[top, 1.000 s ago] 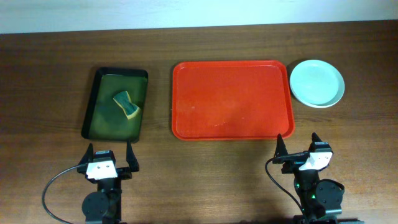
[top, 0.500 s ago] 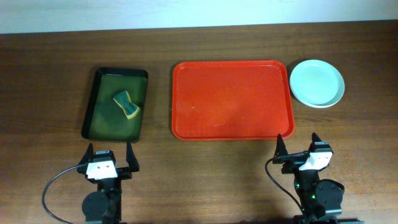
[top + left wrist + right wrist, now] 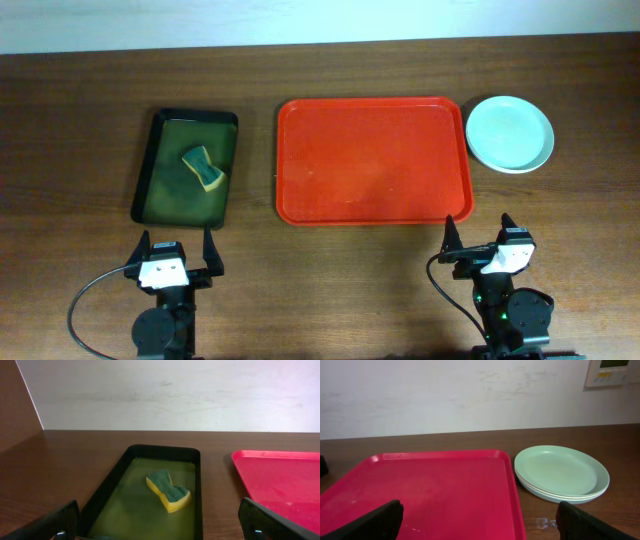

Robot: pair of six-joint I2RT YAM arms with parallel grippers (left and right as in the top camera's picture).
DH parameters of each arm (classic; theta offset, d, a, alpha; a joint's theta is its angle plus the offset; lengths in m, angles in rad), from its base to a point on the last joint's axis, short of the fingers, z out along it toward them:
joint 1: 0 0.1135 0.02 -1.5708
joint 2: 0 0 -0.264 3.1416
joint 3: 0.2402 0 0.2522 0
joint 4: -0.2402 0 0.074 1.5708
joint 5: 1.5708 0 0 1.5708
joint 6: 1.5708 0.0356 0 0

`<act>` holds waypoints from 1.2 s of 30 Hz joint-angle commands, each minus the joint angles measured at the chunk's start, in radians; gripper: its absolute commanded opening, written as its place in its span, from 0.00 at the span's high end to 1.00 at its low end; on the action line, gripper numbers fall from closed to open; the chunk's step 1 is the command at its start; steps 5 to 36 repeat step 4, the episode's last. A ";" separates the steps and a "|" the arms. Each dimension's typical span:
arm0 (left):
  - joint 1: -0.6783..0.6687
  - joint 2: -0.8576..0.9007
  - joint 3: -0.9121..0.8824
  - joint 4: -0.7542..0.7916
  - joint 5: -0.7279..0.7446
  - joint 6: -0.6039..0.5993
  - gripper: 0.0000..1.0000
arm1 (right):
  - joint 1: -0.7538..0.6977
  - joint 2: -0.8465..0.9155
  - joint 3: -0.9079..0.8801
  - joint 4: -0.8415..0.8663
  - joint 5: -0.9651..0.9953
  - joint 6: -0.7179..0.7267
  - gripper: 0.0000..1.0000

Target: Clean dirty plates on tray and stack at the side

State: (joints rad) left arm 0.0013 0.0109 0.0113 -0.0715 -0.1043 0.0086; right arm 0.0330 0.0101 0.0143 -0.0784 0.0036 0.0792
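The red-orange tray (image 3: pixel 372 160) lies at the table's middle with nothing on it; it also shows in the right wrist view (image 3: pixel 420 490) and at the right of the left wrist view (image 3: pixel 285 480). The plates (image 3: pixel 510 133) sit in a stack on the table right of the tray, a pale blue-green one on top (image 3: pixel 561 472). My left gripper (image 3: pixel 173 252) is open and empty near the front edge, facing the green tray (image 3: pixel 160 534). My right gripper (image 3: pixel 480 238) is open and empty in front of the tray's right corner (image 3: pixel 480 534).
A dark green black-rimmed tray (image 3: pixel 186 167) stands left of the red tray and holds a yellow-green sponge (image 3: pixel 203 168), also seen in the left wrist view (image 3: pixel 168 491). A white wall runs along the table's back edge.
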 commanded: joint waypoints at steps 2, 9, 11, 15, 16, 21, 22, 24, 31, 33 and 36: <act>0.003 -0.006 -0.002 -0.005 0.011 0.023 0.01 | 0.006 -0.006 -0.009 -0.003 0.008 0.011 0.02; 0.003 -0.006 -0.002 -0.005 0.011 0.023 0.01 | 0.006 -0.006 -0.009 -0.003 0.008 0.011 0.01; 0.003 -0.006 -0.002 -0.005 0.011 0.023 0.01 | 0.006 -0.006 -0.009 -0.003 0.008 0.011 0.01; 0.003 -0.006 -0.002 -0.005 0.011 0.023 0.01 | 0.006 -0.006 -0.009 -0.003 0.008 0.011 0.01; 0.003 -0.006 -0.002 -0.005 0.011 0.023 0.01 | 0.006 -0.006 -0.009 -0.003 0.008 0.011 0.01; 0.003 -0.006 -0.002 -0.005 0.011 0.023 0.01 | 0.006 -0.006 -0.009 -0.003 0.008 0.011 0.01; 0.003 -0.006 -0.002 -0.005 0.011 0.023 0.01 | 0.006 -0.006 -0.009 -0.003 0.008 0.011 0.01; 0.003 -0.006 -0.002 -0.005 0.011 0.023 0.01 | 0.006 -0.006 -0.009 -0.003 0.008 0.011 0.01; 0.003 -0.006 -0.002 -0.005 0.011 0.023 0.01 | 0.006 -0.006 -0.009 -0.003 0.008 0.011 0.01; 0.003 -0.006 -0.002 -0.005 0.011 0.023 0.01 | 0.006 -0.006 -0.009 -0.003 0.008 0.011 0.01; 0.003 -0.006 -0.002 -0.005 0.011 0.023 0.01 | 0.006 -0.006 -0.009 -0.003 0.008 0.011 0.01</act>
